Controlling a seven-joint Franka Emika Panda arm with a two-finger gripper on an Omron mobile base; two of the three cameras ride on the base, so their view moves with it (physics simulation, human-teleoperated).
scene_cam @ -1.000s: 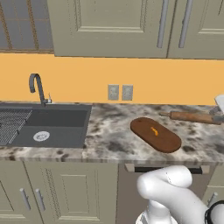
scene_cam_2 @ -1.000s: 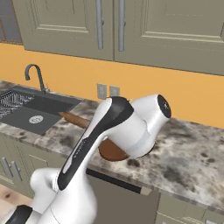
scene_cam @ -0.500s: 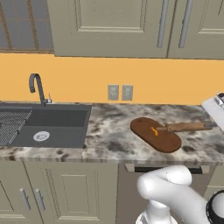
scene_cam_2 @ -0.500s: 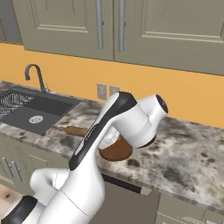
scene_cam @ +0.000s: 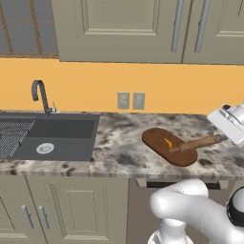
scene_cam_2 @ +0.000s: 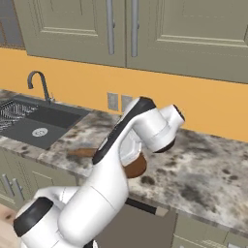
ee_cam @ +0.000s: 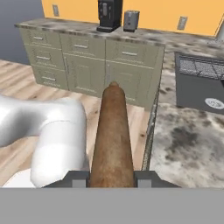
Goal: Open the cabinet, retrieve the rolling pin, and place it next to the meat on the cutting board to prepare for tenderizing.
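Taking the cutting board (scene_cam: 170, 146) as the marker and reading from the left: the dark sink (scene_cam: 56, 138) with its curved faucet (scene_cam: 40, 96) sits well off to the board's left, sunk into the mottled stone surface (scene_cam: 119, 152). On the orange wall behind the board, slightly to its left, are two grey outlets (scene_cam: 130, 100). The board itself lies flat near the front edge of the surface, and the small orange meat (scene_cam: 167, 142) rests on it near the middle. Just right of the meat, the rolling pin (scene_cam: 196, 143) slants across the board's right end, its near tip over the wood and its far end running up to the gripper (scene_cam: 224, 135), which is clamped around it. From the hand camera the pin (ee_cam: 112, 140) runs straight out between the two fingertips (ee_cam: 75, 179). Above the board, the cabinet (scene_cam: 190, 28) doors are shut, with their long bar handles side by side.
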